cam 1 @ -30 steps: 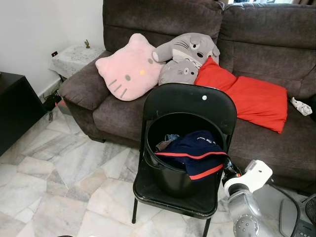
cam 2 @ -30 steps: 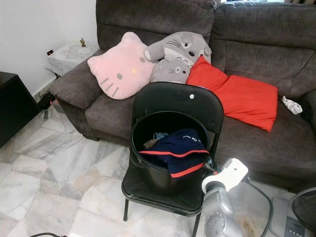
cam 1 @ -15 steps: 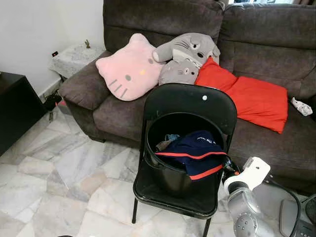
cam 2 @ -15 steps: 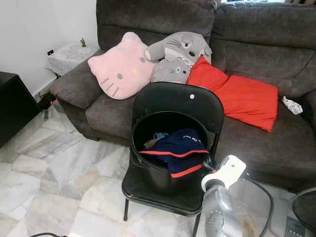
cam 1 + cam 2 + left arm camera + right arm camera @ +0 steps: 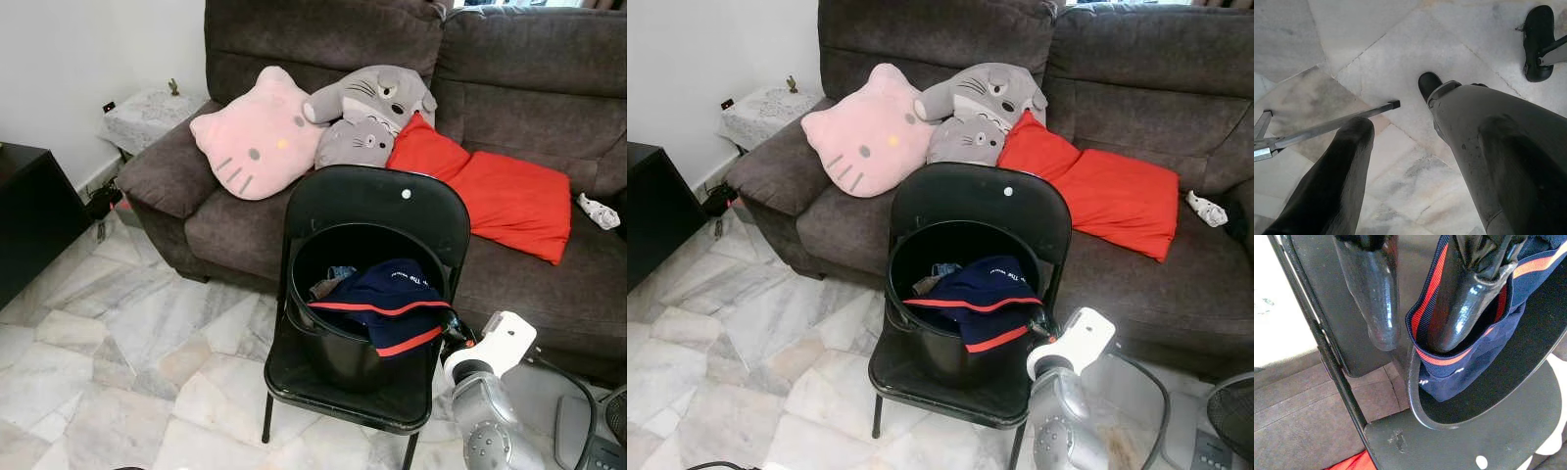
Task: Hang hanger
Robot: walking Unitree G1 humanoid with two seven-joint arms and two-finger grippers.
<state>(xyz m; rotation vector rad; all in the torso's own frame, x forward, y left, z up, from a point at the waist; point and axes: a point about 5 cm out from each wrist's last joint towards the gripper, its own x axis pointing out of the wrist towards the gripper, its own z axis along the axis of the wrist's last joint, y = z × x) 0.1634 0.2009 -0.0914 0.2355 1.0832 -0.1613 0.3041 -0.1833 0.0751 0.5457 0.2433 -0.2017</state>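
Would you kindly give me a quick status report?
Right gripper open, fingers straddling bucket rim and navy garment. Left gripper idle, open over floor. Hanger not visible.

A home living room. A dark brown fabric sofa [image 5: 509,108] runs along the wall from 11 to 2 o'clock, piled with a pink cat-face cushion [image 5: 257,137], grey plush toys [image 5: 367,113] and a red cushion [image 5: 490,186]. Polished marble tiles [image 5: 127,343] cover the floor. A black folding chair [image 5: 377,211] at centre carries a bucket of laundry [image 5: 362,304].
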